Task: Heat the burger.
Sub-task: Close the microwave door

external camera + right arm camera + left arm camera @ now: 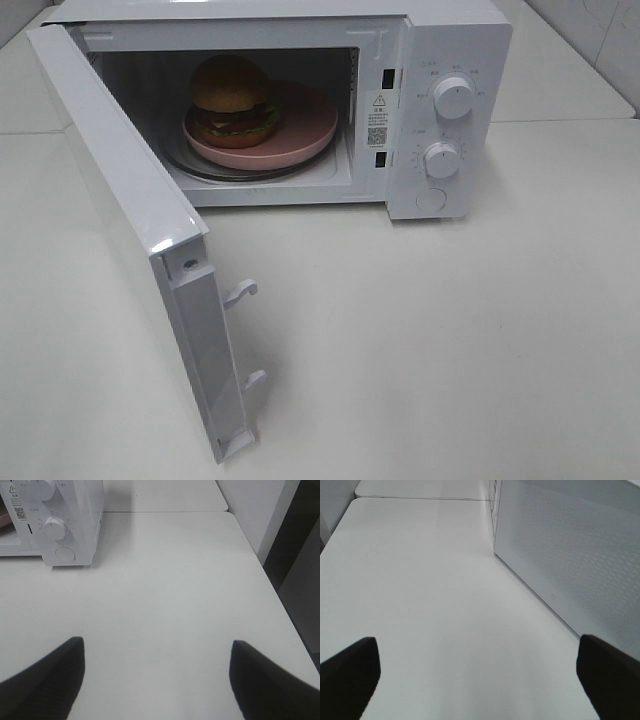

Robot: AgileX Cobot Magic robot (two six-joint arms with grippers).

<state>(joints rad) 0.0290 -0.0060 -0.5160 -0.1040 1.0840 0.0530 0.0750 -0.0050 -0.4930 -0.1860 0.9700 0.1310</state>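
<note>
The burger (233,100), with a golden-brown bun, dark patty and green lettuce, sits on a pink plate (305,130) inside the open white microwave (440,60). Its door (130,210) is swung wide open toward the front left. Neither gripper shows in the exterior high view. In the left wrist view my left gripper (477,677) stands open over bare table, with the outer face of the door (570,560) beside it. My right gripper (157,680) is also open over bare table, apart from the microwave's control panel (60,527).
Two round knobs (453,98) and a round button (431,199) are on the microwave's right panel. The white table (420,340) ends at an edge (260,565) to the right, with a dark gap beyond. Two latch hooks (243,290) stick out from the door edge.
</note>
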